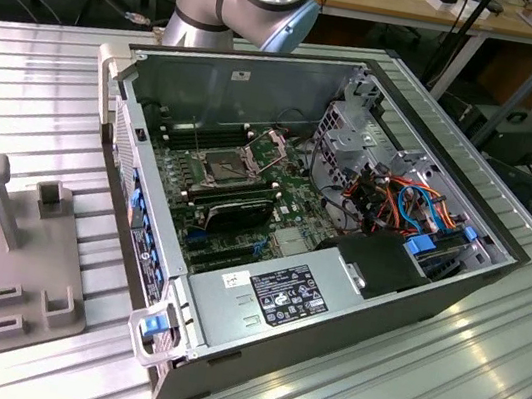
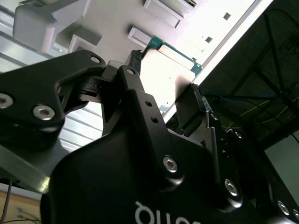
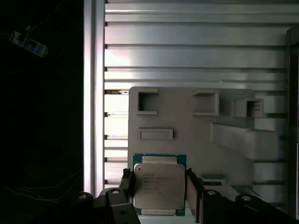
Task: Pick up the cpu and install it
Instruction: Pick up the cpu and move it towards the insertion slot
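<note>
CPU [image 3: 159, 192]: square, silver lid, green edge, clamped betw. pincer [image 3: 160, 181] fingers; pincer points down over grey tray [image 3: 187, 126] on ribbed bench [image 3: 187, 46].

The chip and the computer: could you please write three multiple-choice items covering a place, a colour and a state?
1. Where is the chip? A. On a shelf. B. In the claw, over the grey tray. C. On the floor.
2. What colour is the chip's rim? A. Green. B. Red. C. Yellow.
3. How is the computer case? A. Closed. B. Open, insides showing. C. Upside down.
Answers: B, the first wrist view shows it gripped; A, green edges frame its silver top; B, its insides lie exposed.
</note>
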Controlling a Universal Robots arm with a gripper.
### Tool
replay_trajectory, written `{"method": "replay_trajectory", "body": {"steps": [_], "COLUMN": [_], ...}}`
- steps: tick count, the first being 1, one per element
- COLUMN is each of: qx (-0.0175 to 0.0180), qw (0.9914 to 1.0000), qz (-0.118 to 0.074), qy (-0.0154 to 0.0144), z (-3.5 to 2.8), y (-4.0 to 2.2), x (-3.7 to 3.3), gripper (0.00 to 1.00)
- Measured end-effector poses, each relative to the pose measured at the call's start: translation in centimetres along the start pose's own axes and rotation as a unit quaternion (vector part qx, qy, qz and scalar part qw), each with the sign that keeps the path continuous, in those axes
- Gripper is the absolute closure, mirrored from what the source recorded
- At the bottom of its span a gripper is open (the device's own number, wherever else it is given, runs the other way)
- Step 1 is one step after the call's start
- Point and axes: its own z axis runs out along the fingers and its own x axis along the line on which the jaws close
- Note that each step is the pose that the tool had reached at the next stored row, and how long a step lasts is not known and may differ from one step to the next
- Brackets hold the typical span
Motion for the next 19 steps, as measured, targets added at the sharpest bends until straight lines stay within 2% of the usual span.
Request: {"method": "replay_trajectory", "body": {"steps": [19], "qx": [0.0000], "qw": [1.00000], "qz": [0.000], "qy": [0.0000], "z": [-3.00], "y": [0.06], "x": [0.03], "gripper": [0.45]}}
